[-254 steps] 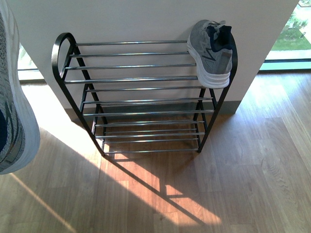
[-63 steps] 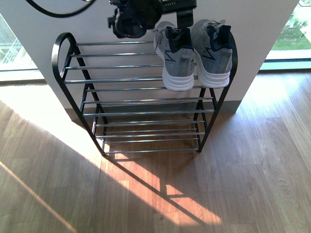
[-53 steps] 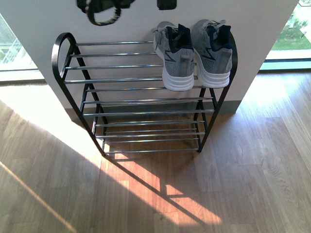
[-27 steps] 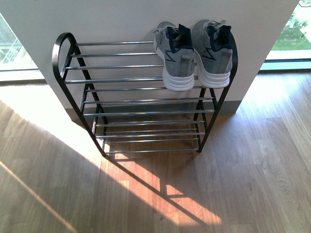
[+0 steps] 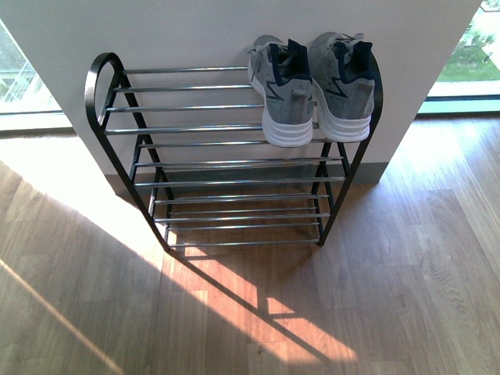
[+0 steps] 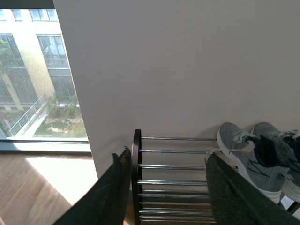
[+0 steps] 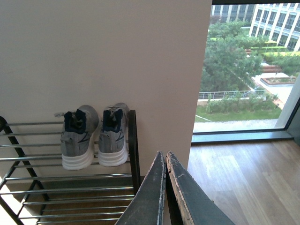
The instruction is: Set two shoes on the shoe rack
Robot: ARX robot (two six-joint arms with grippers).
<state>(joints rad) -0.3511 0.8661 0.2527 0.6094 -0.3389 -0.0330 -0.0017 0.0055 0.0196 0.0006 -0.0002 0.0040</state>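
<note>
The left end effector (image 6: 164,187) hangs raised and tipped down toward the left end of the shoe rack (image 5: 195,107), well apart from it. Its two dark fingers (image 6: 108,194) are spread wide with nothing held between them. From its wrist, the rack's black left upright shows in that gap, just beside one finger.

The rack stands on the wood floor (image 5: 406,297) with its back against the pale wall (image 5: 195,31), and its chrome rods run across between the curved black ends. Sunlight falls across the floor in front of it, and the rack's shadow is drawn over the bright patch.

Both shoes sit on the top tier, crowded to its right end. The inner shoe (image 5: 283,94) lies with its toe toward the wall and its thick white heel sole hanging over the front rod. The outer shoe (image 5: 342,86) lies just beside it, pointing the same way and tucked against the right upright. The two are so close that I cannot tell whether they touch. The dark navy collars face up.

The right end effector (image 7: 165,158) is raised past the right end of the rack and angled down toward the floor by the corner of the wall. Its fingers (image 7: 185,197) are drawn together with only a thin slit between them, gripping nothing. Beyond it a window (image 7: 243,70) looks onto trees.
</note>
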